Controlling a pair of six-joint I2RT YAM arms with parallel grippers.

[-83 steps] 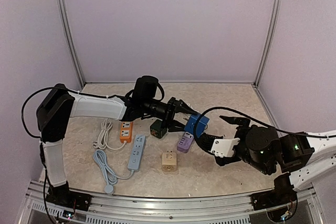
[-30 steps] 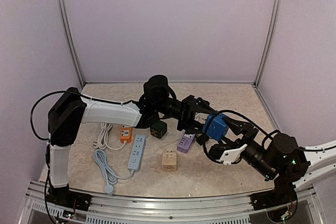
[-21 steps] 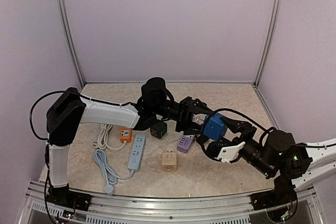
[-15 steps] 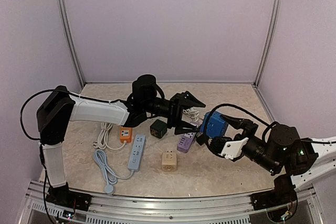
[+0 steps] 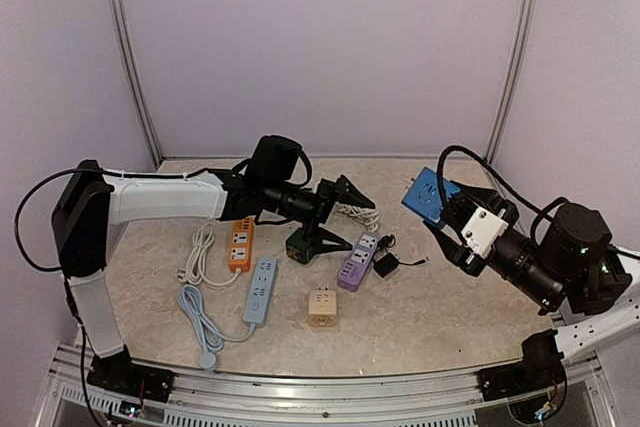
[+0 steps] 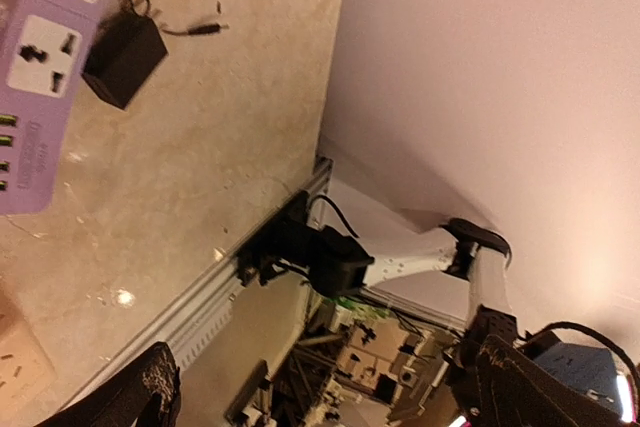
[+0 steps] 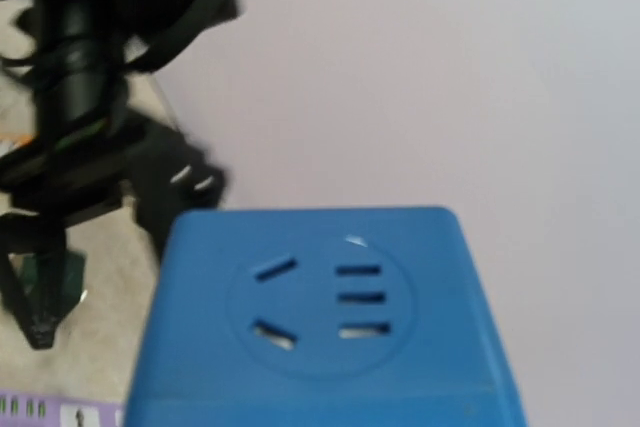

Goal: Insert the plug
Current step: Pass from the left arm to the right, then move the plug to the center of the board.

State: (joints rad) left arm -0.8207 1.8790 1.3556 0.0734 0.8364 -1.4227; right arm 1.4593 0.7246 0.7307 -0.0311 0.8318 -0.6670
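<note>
Your L gripper is spread wide w/ nothing btwn the fingers. It hangs well above the table mid-scene, tips pointing right. It's just right of the green cube and just up-left of the purple strip. A white cord bundle lies right by its far finger.

The black plug is loose on the table, not in either gripper. It lies just beside the purple strip's right edge; you can't tell from these views if they touch. The L wrist cam shows it next to the strip's socket end, w/ its thin lead tip lying past it on the bare top.

Your R gripper is clamped on the blue socket block. The block is up in the air at centre-right, well apart from the plug. It's tilted, upper face turned toward the front. In the R wrist cam the slotted face looks straight at the lens, and the R fingers themselves aren't visible there.

Also on the table:
- Front centre: beige cube.
- Left side: orange strip and light-blue strip, roughly side by side.
- By the orange strip: white cable.
- Off the light-blue strip's near end: blue-grey cable.
</note>
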